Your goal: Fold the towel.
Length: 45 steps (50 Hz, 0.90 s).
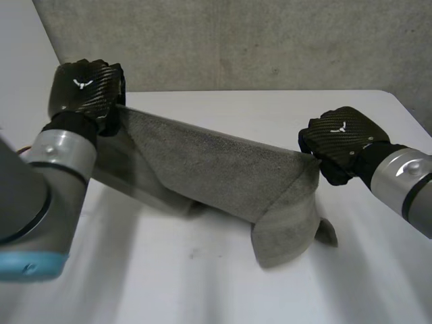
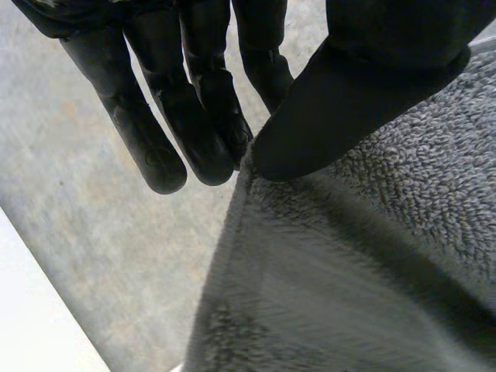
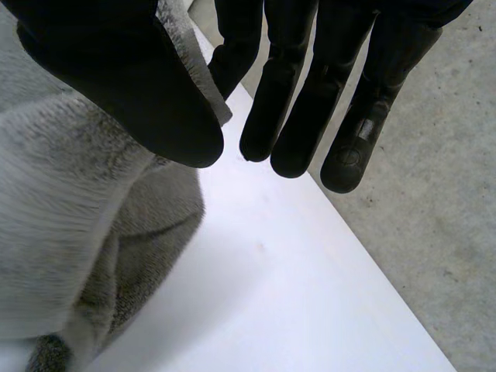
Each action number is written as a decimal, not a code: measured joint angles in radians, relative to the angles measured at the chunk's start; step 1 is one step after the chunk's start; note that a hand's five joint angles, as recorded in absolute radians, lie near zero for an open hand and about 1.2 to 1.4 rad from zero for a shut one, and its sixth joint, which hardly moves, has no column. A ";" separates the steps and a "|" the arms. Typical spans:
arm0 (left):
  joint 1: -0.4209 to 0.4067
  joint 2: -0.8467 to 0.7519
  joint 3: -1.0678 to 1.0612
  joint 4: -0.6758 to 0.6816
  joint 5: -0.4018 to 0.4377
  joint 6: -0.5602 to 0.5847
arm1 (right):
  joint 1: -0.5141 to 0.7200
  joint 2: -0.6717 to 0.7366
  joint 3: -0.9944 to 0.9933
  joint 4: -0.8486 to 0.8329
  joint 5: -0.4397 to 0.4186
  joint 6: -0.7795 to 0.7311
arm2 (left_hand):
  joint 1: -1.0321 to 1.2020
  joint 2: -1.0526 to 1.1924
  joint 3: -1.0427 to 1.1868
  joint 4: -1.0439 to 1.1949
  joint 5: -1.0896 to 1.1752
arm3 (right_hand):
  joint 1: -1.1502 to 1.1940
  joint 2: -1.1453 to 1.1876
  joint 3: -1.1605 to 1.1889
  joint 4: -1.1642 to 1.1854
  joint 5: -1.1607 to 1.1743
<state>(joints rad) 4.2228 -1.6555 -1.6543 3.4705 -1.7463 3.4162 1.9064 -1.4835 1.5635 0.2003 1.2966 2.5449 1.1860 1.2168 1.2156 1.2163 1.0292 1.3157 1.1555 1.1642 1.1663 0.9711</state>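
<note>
While left robot hand (image 1: 84,88) and right robot hand (image 1: 341,143) pinch it, towel (image 1: 216,169) touches table (image 1: 202,290).

towel: grey terry cloth towel (image 1: 216,169), nap visible in the wrist views
state: partly lifted, upper edge pulled taut between two raised corners
pose: hangs as a sheet, lower part draped on the table (image 1: 202,283)
span: from table's far-left area to its right side
slack: loose fold bunched on table below the right-side corner
</note>
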 measured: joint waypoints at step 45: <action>0.024 0.145 -0.472 0.009 0.063 0.051 | -0.189 0.139 0.190 0.068 -0.071 0.743 | 0.004 0.000 0.000 0.000 0.004 | -1.105 -0.928 -0.948 -0.932 -0.902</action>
<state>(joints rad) 4.2470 -1.5108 -2.1265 3.4792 -1.6836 3.4668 1.7171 -1.3441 1.7539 0.2685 1.2259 3.2882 1.1904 1.2172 1.2157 1.2167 1.0332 0.2104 0.2271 0.2163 0.2342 0.0692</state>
